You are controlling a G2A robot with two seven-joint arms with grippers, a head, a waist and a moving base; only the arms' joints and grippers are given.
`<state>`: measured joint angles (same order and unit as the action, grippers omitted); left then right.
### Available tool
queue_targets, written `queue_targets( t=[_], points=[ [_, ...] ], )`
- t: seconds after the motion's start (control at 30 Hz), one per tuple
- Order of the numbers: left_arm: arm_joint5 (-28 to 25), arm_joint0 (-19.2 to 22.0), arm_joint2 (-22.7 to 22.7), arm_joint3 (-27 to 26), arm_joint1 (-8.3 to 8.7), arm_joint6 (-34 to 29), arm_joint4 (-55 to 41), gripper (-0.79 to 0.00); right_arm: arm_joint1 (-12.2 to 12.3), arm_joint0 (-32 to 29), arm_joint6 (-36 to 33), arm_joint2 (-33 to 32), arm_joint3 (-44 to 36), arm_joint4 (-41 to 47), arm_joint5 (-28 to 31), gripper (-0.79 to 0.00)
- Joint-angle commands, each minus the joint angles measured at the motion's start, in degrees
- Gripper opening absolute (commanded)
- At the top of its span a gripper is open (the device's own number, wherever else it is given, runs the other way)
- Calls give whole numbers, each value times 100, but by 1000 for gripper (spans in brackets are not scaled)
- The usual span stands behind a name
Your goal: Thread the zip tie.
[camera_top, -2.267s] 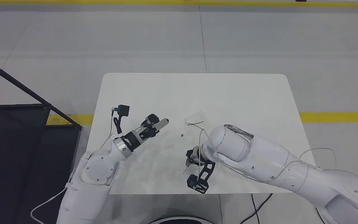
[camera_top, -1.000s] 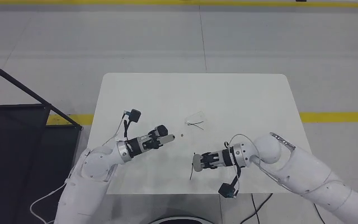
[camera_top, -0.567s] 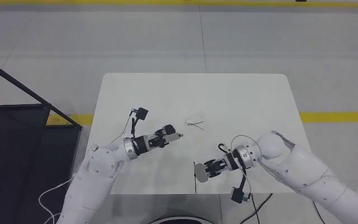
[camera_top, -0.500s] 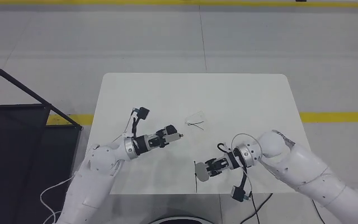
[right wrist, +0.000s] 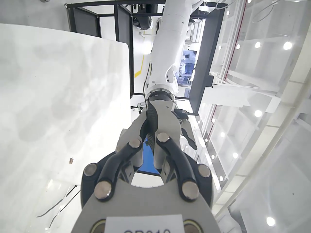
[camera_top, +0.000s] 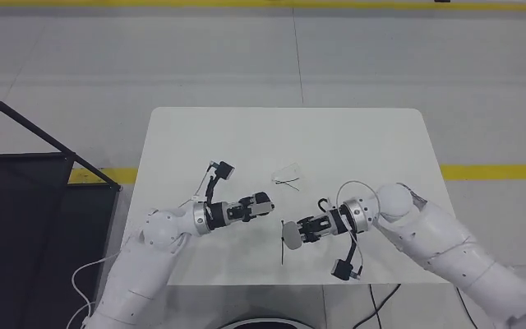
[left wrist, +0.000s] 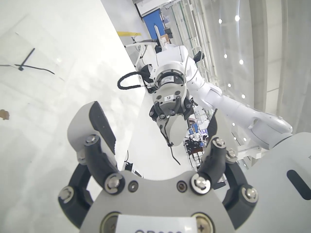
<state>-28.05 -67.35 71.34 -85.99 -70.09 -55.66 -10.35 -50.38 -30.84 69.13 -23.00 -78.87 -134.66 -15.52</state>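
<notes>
My right gripper [camera_top: 290, 236] is shut on a thin black zip tie [camera_top: 283, 252], whose free end hangs down over the table's [camera_top: 370, 148] front part. The left wrist view looks straight at that gripper [left wrist: 171, 127], with the tie [left wrist: 170, 146] dangling from its fingers. My left gripper [camera_top: 264, 204] is open and holds nothing, a short gap to the left of the right one and facing it. In its own wrist view the left gripper [left wrist: 158, 127] has dark pads spread wide apart. The right wrist view has the right gripper [right wrist: 155, 115] pressed together, with the left gripper [right wrist: 187, 132] just beyond.
Loose black zip ties [camera_top: 286, 179] lie on the table behind both grippers, and they appear again as zip ties [left wrist: 31, 66] in the left wrist view and zip ties [right wrist: 58, 204] in the right. A small brown scrap [left wrist: 4, 114] lies on the tabletop. A black frame [camera_top: 41, 140] stands left of the table.
My left gripper has moved right, toward the right one. My right gripper, with the zip tie in it, has shifted slightly up and back from the front edge, so the gap between them has shrunk.
</notes>
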Motion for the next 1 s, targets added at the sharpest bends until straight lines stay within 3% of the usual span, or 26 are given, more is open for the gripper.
queue_targets(
  t=[0.0,0.27,0.43,0.6,0.97],
  points=[
    [0,0,0,0,0,-1,0,0,-1,-15,-32,-3,-8,4,6,-785],
    [35,-61,-195,-109,8,12,-66,-15,-75,-146,272,-205,143,326,-161,-785],
    [-30,12,-296,-8,10,-101,-274,-252,-145,-173,345,-277,266,354,-146,-785],
    [-80,100,-340,99,25,-323,-539,-394,-201,-198,434,-364,382,391,-116,-785],
    [-60,201,-451,222,54,-427,-624,-431,-303,-264,539,-522,461,316,-49,-785]
  ],
)
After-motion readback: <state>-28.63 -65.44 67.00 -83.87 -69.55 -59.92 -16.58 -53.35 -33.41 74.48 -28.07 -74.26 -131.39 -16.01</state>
